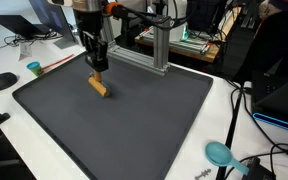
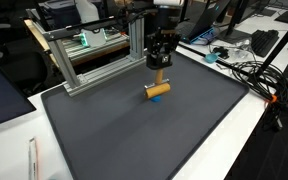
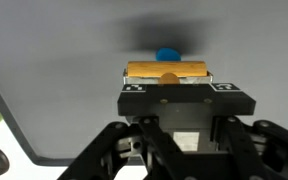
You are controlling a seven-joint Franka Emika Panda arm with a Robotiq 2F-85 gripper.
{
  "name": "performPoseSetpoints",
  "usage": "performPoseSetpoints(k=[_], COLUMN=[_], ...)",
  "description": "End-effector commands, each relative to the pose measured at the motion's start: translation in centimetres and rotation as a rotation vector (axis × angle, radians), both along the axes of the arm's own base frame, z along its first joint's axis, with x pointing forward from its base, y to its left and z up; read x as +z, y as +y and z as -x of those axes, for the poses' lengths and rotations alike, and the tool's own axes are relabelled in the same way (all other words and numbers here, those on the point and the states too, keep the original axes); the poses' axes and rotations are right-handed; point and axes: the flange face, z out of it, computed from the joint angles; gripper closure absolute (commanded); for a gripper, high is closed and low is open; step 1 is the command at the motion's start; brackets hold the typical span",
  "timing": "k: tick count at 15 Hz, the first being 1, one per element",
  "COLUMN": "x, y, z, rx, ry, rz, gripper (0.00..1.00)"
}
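A tan wooden block (image 1: 100, 86) (image 2: 156, 90) hangs lengthwise just under my gripper (image 1: 99, 70) (image 2: 160, 70), low over the dark grey mat (image 1: 114, 130) (image 2: 154, 140). The jaws are shut around a short wooden stem that rises from the block. In the wrist view the block (image 3: 167, 71) lies crosswise beyond the black gripper body, with a small blue piece (image 3: 167, 55) peeking out behind it. That blue piece (image 2: 156, 99) shows under the block in an exterior view. The fingertips themselves are hidden by the gripper body.
An aluminium frame (image 1: 159, 45) (image 2: 94, 55) stands at the mat's far edge. A teal cup (image 1: 34, 68) and a black mouse (image 1: 2, 81) sit off the mat. A teal object (image 1: 219, 153) and cables (image 2: 254, 75) lie on the white table.
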Motion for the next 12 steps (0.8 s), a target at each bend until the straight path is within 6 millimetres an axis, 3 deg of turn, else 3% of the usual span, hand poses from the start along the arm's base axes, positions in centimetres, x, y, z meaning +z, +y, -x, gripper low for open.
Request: performPoseSetpoints(k=[1, 12], x=[0.2, -1.1], y=[-0.2, -0.2], z=[-0.5, -0.7], rx=[-0.004, -0.016], ry=[0.019, 0.036], rz=[-0.028, -0.033], gripper=[0.77, 0.77])
